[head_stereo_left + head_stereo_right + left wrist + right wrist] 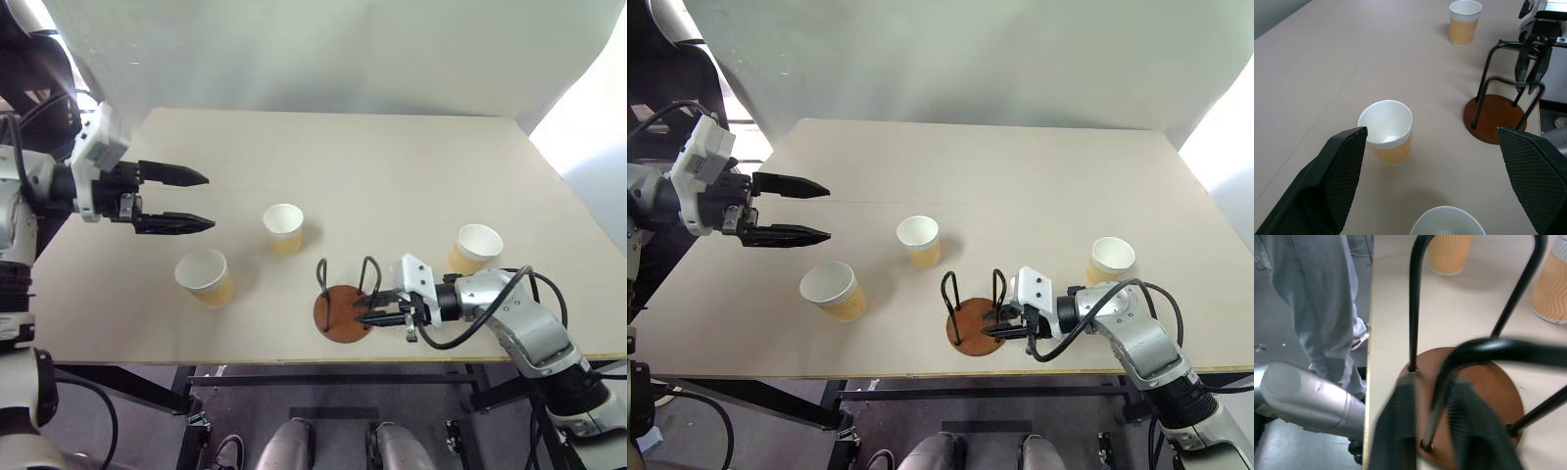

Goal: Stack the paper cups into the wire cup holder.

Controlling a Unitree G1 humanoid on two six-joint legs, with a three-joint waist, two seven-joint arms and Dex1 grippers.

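1. Your right end effector sits low at the wire cup holder, near the front edge of the worktop. Its fingers straddle one wire loop with a narrow gap, parted a little, not clamped. This looks like steadying or nudging the holder into place, so judge it as positioning, not stacking.
2. Your left end effector hangs above the worktop on the left with its fingers spread wide and nothing between them. It points toward the middle of the worktop, so it seems parked ready for a cup.
3. The three paper cups all stand upright and apart, none in the holder: the near-left cup, the middle cup and the right cup. The right cup stands just behind your right arm, so mind your elbow there.
4. The worktop is a plain pale board, bare apart from these things, with a white backdrop behind it. A person's leg in jeans stands just beyond the edge by the holder.
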